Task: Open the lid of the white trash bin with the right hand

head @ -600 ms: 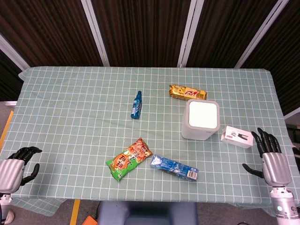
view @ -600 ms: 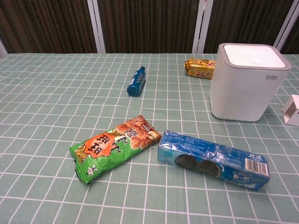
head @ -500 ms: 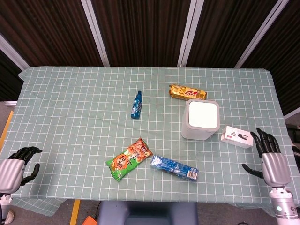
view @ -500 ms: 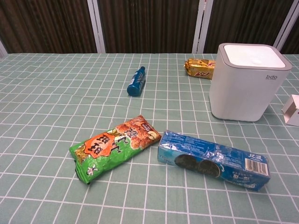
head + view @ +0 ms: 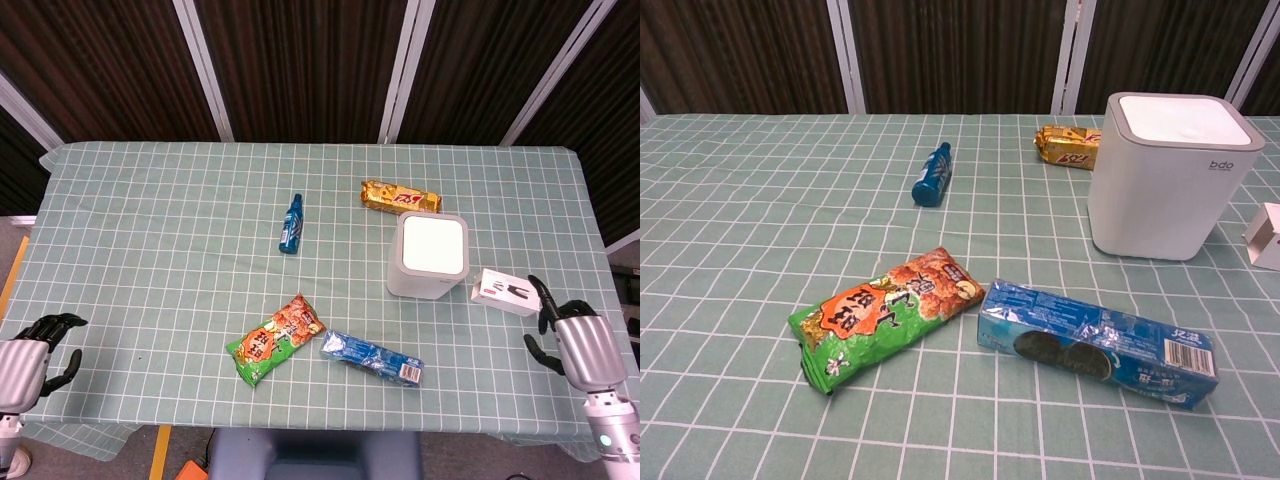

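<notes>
The white trash bin (image 5: 429, 256) stands on the right half of the table with its flat lid (image 5: 433, 244) closed; the chest view shows the white trash bin (image 5: 1170, 176) at the upper right. My right hand (image 5: 572, 338) hovers over the table's front right corner, well right of the bin, empty, its index finger held out and the other fingers curled in. My left hand (image 5: 32, 357) hangs off the front left corner, fingers loosely curled and holding nothing. Neither hand appears in the chest view.
A small white box (image 5: 505, 291) lies between the bin and my right hand. A gold snack bar (image 5: 400, 197) sits behind the bin, a blue bottle (image 5: 291, 224) left of it. A green snack bag (image 5: 275, 339) and a blue cookie pack (image 5: 372, 357) lie near the front.
My right hand has tipped forward and edged toward the table, its fingers now curled in except the index finger. Nothing on the table has moved.
</notes>
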### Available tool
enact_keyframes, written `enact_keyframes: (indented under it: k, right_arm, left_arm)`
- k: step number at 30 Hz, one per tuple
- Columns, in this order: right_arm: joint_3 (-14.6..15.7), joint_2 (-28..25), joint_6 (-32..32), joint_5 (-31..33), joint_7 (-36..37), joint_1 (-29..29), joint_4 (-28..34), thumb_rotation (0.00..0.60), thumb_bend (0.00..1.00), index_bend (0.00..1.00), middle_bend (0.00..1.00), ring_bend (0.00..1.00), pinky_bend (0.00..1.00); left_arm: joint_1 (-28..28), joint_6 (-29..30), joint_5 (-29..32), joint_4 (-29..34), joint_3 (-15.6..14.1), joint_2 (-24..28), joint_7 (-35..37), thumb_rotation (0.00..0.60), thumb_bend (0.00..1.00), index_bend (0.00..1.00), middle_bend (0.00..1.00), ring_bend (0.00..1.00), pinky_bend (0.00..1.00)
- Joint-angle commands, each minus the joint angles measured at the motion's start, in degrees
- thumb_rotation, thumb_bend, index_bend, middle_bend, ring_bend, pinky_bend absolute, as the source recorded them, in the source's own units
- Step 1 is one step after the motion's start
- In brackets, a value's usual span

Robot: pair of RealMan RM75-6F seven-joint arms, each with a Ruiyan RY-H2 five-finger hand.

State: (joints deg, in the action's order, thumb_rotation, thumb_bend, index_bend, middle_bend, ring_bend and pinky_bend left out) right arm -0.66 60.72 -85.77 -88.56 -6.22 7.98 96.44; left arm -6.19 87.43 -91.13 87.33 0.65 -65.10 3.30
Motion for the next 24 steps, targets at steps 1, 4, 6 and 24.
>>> enact_keyframes:
  k: [1, 4, 6, 24]
  right_arm:
    - [1.09, -8.84, 7.98, 1.29, -4.27, 2.9, 8.36, 0.6, 0.47, 0.08, 0.76, 0.75, 0.63]
    - [0.66, -10.79, 11.53, 3.0, -7.7, 4.62, 10.93, 0.6, 0.47, 0.08, 0.77, 0.76, 0.67]
    - [-0.15, -10.64, 13.01, 4.12, -9.79, 5.78, 11.84, 0.6, 0.47, 0.07, 0.77, 0.79, 0.71]
    - [-5.1, -10.1, 30.36, 17.04, -14.25, 17.88, 16.67, 0.6, 0.47, 0.04, 0.78, 0.95, 0.93]
  left_arm:
    - [0.23, 0.61, -0.32, 0.09, 0.0, 0.07, -0.08, 0.6, 0.47, 0.32, 0.29, 0.26, 0.46]
    - [0.33, 0.83, -0.48, 0.24, -0.04, 0.06, -0.23, 0.6, 0.47, 0.32, 0.29, 0.26, 0.46]
    - [0.27, 0.59, -0.52, 0.36, -0.13, 0.06, -0.51, 0.6, 0.47, 0.32, 0.29, 0.26, 0.46]
    - [0.15, 0.36, -0.82, 0.4, -0.26, 0.04, -0.66, 0.6, 0.47, 0.32, 0.29, 0.26, 0.46]
